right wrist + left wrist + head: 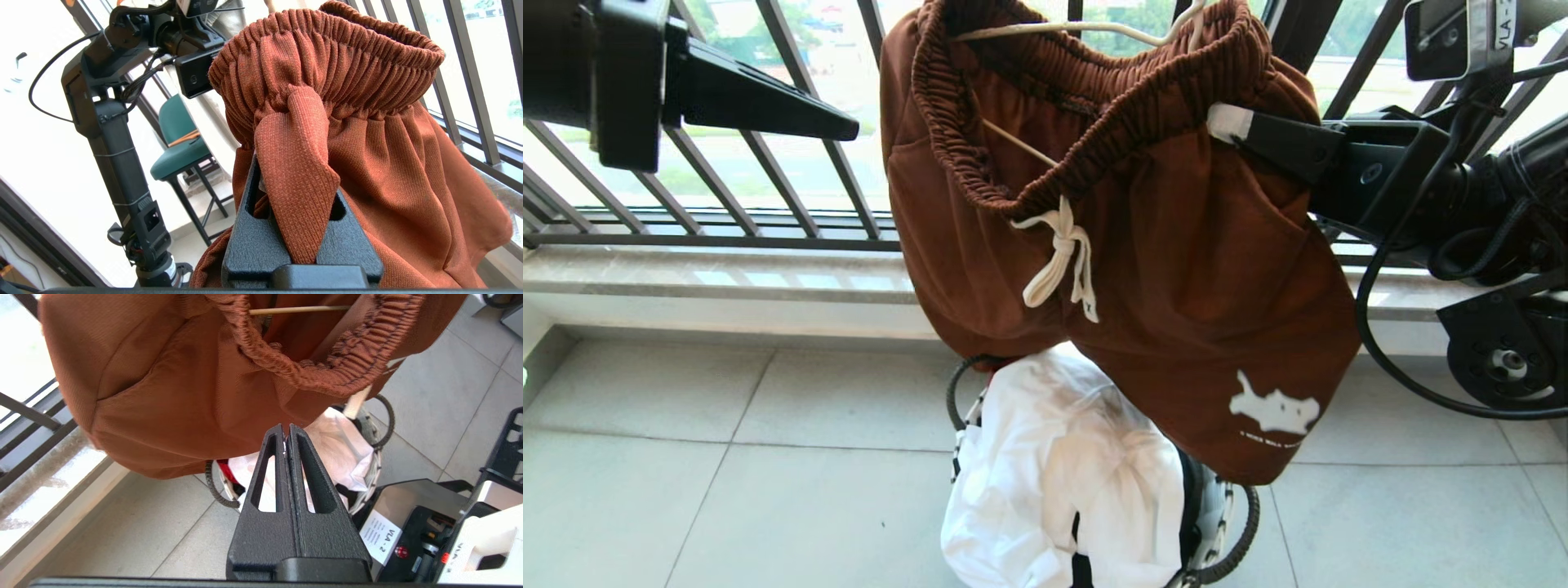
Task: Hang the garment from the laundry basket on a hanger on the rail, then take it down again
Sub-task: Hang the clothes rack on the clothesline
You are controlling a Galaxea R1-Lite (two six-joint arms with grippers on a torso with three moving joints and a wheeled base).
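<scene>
The rust-brown garment (1176, 269) hangs on the cream wire hanger (1045, 31), whose hook runs out of the top of the head view. Its white drawstring (1062, 261) dangles in front. My right gripper (1232, 122) reaches in from the right and is shut on a fold just under the elastic waistband (327, 61); a white fingertip shows in front of the cloth. My left gripper (286, 426) is shut and empty, held apart from the garment at its left side (849, 129). The laundry basket (1217, 506) stands on the floor below, holding a white cloth (1062, 474). The rail is out of view.
A black barred window railing (792, 106) and a stone sill (711, 282) run behind the garment. Pale floor tiles (727, 490) surround the basket. A green chair (179, 151) stands behind my left arm (114, 134). My base (408, 522) sits close to the basket.
</scene>
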